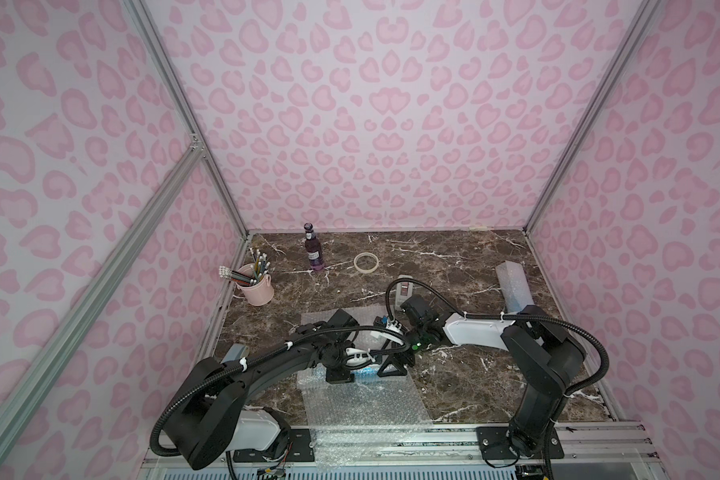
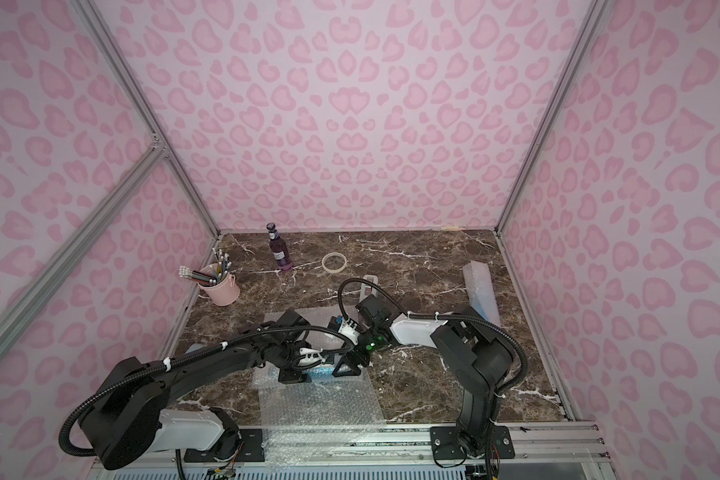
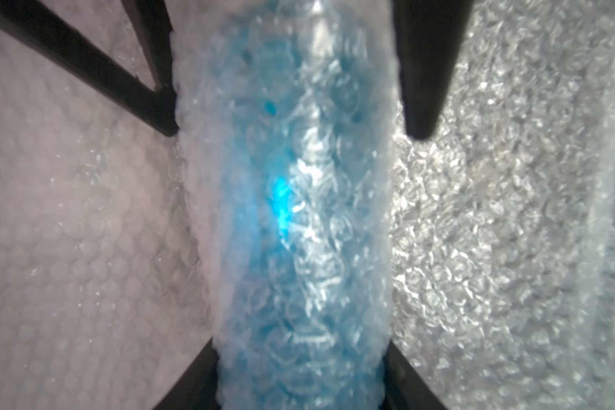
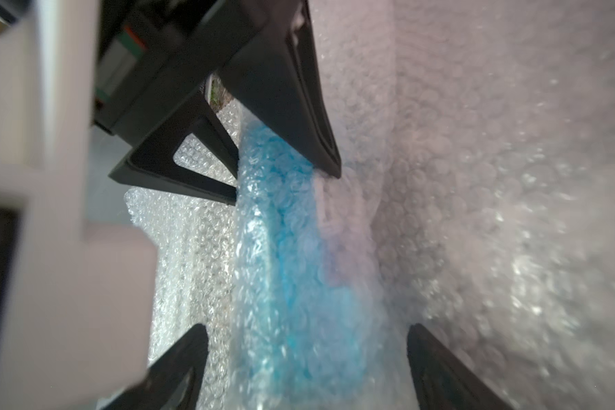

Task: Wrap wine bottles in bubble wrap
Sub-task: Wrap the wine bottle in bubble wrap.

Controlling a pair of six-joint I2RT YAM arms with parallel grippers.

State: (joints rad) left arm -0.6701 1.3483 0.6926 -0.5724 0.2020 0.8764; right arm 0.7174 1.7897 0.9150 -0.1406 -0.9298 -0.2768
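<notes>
Wrapping looks midway: the blue bottle point(image 3: 281, 213) lies part-rolled in bubble wrap point(image 1: 362, 407) at the front centre of the surface point(image 1: 474, 374). The left fingers point(image 3: 419, 88) clamp it, while the right fingers point(image 4: 441, 372) straddle it, apart. The next move is probably more rolling. The sheet overhangs the front edge, and there is bare room to the right.

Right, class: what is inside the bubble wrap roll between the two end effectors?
A blue bottle, its colour showing through the bubble wrap. The layers cover it, so cap and label cannot be made out.
</notes>
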